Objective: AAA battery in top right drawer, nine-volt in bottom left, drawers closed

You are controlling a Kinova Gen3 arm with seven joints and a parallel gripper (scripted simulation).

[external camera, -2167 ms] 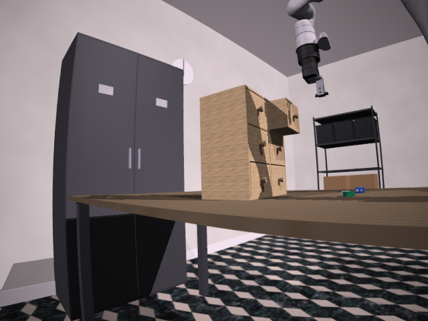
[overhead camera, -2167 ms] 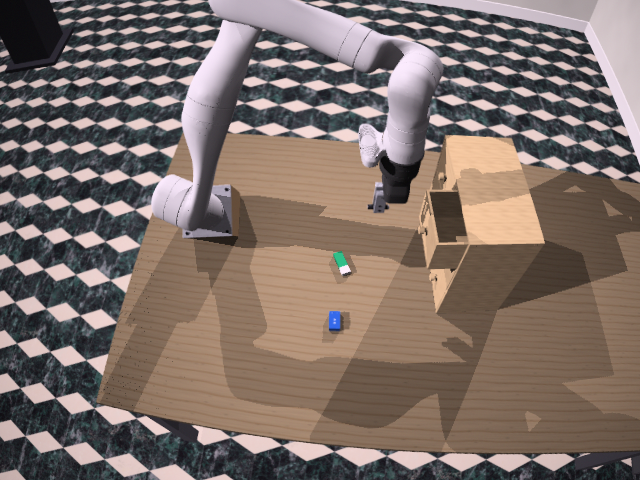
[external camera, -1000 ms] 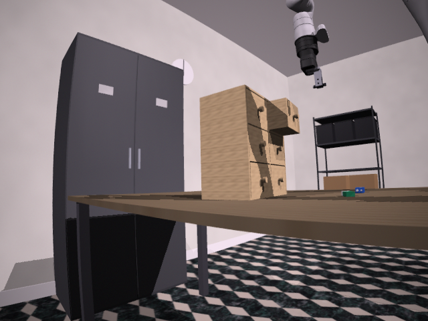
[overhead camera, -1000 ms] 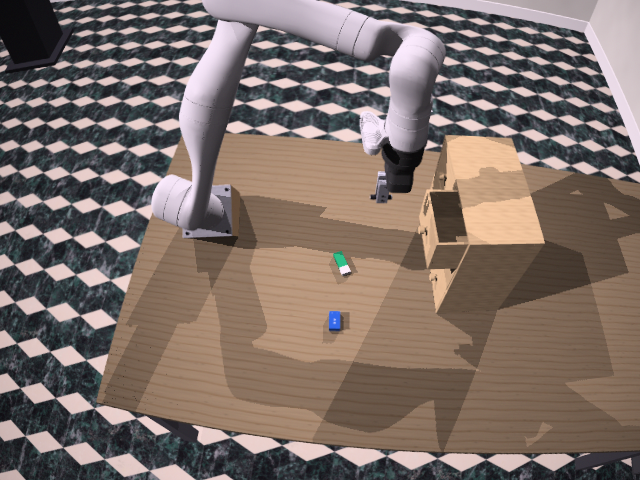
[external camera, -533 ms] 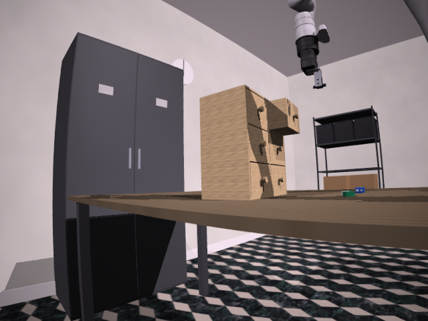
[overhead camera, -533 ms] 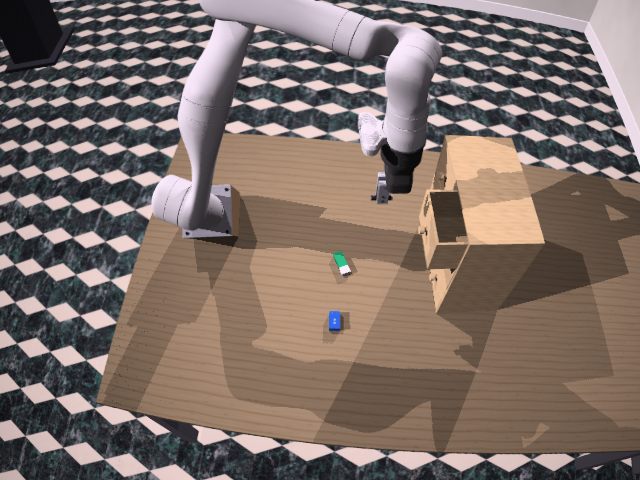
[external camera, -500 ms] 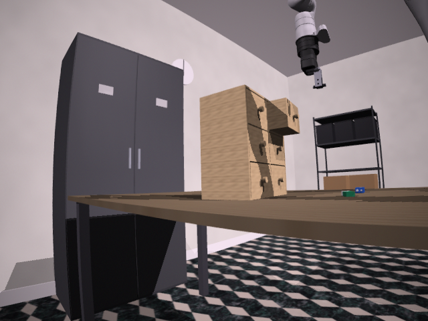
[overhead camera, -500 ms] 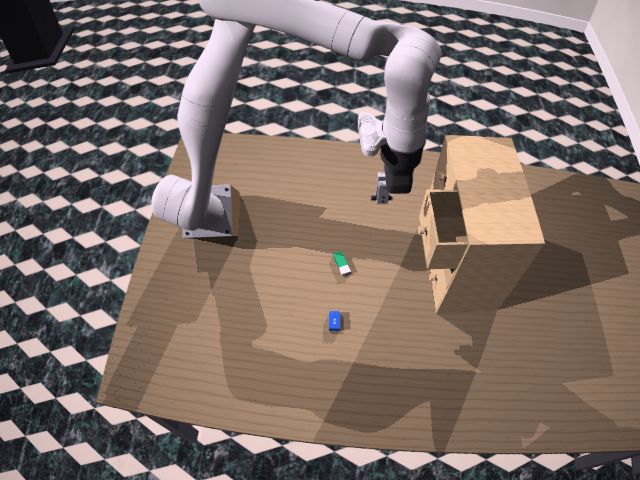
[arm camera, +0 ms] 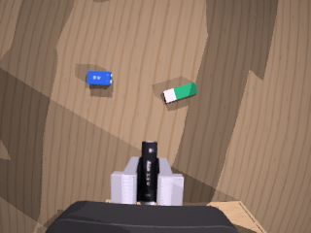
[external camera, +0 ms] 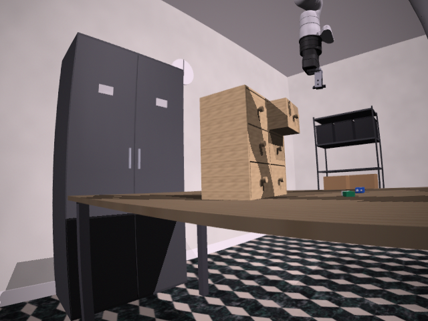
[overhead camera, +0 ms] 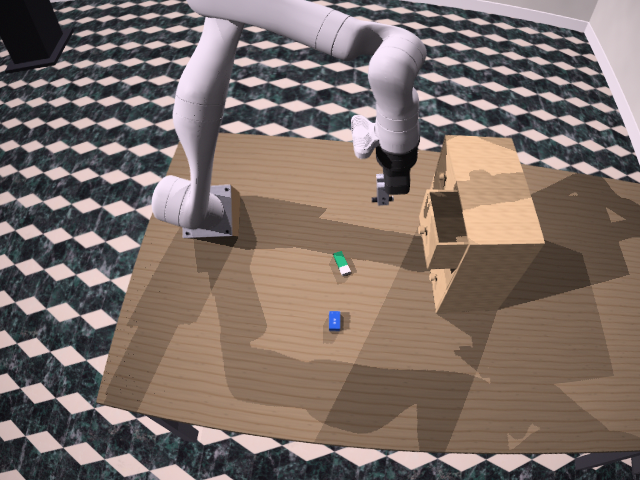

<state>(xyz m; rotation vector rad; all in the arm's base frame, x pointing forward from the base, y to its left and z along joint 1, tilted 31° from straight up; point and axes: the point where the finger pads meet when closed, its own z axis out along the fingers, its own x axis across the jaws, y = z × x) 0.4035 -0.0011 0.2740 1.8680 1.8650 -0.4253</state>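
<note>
The wooden table (overhead camera: 217, 372) carries a small chest (overhead camera: 496, 217) on its right side and the arm's base (overhead camera: 233, 198) at the left. A green-and-white block (overhead camera: 341, 263) and a blue block (overhead camera: 334, 320) lie apart near the middle.

Blue nine-volt battery (overhead camera: 334, 320); green-white eraser (overhead camera: 342, 263); tan wood-grain chest (overhead camera: 496, 206); black-white checkered floor (overhead camera: 103, 103).

The arm (overhead camera: 199, 103) consists of smooth, rounded, pale lilac-white links with thin seam lines at the joints. Its grey square base plate (overhead camera: 225, 192) carries corner screws. A black wrist section (overhead camera: 395, 167) carries the light grey claw (overhead camera: 382, 198). A white bracket (overhead camera: 364, 135) projects beside the wrist.
</note>
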